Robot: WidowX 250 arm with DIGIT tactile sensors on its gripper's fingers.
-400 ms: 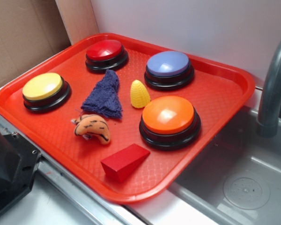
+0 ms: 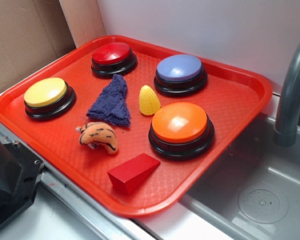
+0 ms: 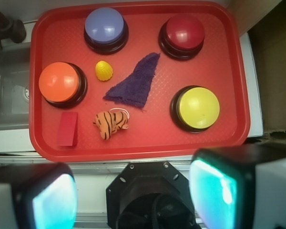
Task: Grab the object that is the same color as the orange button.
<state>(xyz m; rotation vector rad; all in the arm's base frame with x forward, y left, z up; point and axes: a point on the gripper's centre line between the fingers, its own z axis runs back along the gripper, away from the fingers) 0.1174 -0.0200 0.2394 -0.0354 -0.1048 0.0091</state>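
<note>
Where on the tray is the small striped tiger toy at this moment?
In the exterior view the tiger toy lies near the front edge of the red tray, just below the purple cloth, between the yellow button and the red wedge block.

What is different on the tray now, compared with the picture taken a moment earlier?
Nothing visibly changed. The tiger toy, the orange button and the other items lie on the red tray exactly as before, and the end effector has not taken hold of anything.
</note>
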